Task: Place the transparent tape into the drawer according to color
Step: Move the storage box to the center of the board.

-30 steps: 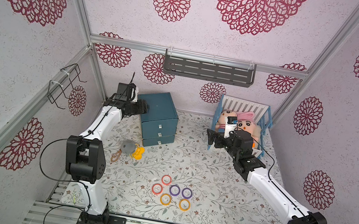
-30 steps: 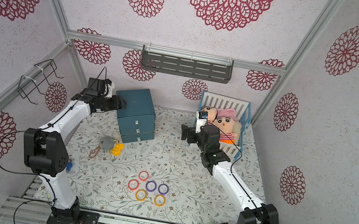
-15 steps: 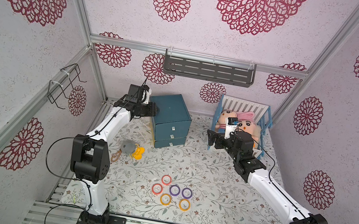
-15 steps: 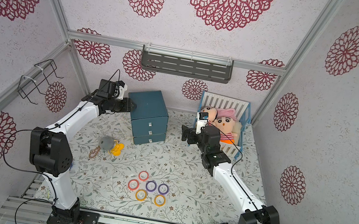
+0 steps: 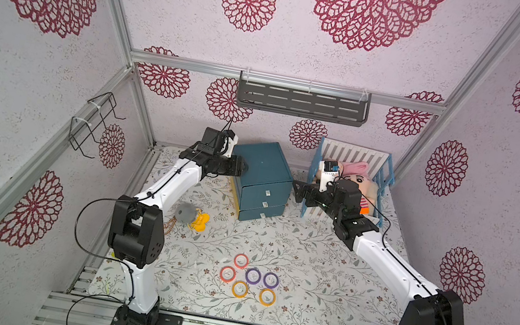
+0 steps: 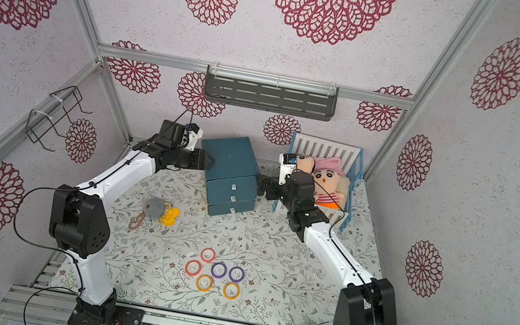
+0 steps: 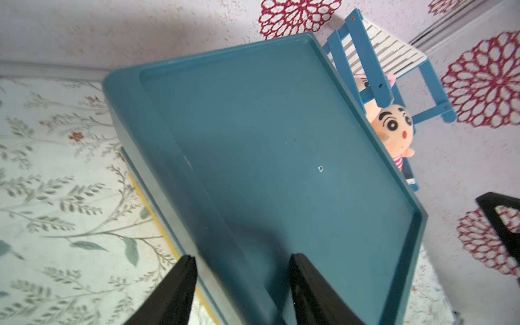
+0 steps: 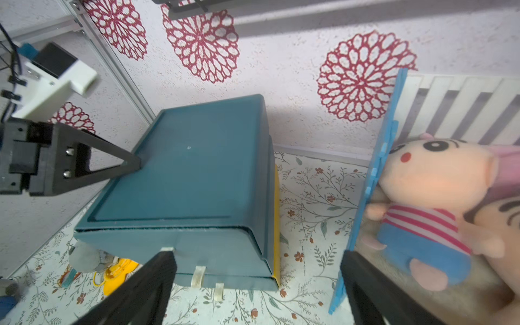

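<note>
Lying flat, 6 seemingly translucent rings

The 3-drawer teal cabinet blocks the back middle of the floral mat, with all 3 drawers shut. The gap between its right side and the toy crib is narrow, and the wide-open right gripper fills it. The left gripper straddles the cabinet's left top rim, fingers apart. The mat just in front of the drawers is bare. The 6 tape rings lie clear of both arms. A grey pompom and a yellow toy sit beside the left arm.
</note>
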`<state>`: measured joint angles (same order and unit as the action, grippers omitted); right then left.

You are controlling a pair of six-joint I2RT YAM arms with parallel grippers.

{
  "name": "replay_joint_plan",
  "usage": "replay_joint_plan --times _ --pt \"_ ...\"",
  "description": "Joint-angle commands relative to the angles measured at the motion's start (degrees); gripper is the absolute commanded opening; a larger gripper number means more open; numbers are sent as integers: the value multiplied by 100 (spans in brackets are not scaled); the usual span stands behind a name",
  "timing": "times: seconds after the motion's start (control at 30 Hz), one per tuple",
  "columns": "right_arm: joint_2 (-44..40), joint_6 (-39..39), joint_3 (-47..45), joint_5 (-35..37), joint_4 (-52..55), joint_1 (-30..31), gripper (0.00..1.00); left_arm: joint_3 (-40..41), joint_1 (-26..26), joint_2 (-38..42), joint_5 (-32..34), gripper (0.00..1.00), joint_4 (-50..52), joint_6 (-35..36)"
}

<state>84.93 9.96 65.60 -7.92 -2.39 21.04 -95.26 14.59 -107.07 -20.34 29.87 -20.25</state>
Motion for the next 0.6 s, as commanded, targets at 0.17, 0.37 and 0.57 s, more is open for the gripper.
replay_joint_plan --times 0.17,0.37,0.57 --pt "743 596 1001 -1038 -84 -92 99 147 41 550 567 98 475 118" --pt "1200 993 1196 -1704 -266 -165 99 589 -327 1196 591 97 366 50" --pt "1327 1205 1174 -2254 -417 -148 99 1128 -597 1378 426 97 166 -70"
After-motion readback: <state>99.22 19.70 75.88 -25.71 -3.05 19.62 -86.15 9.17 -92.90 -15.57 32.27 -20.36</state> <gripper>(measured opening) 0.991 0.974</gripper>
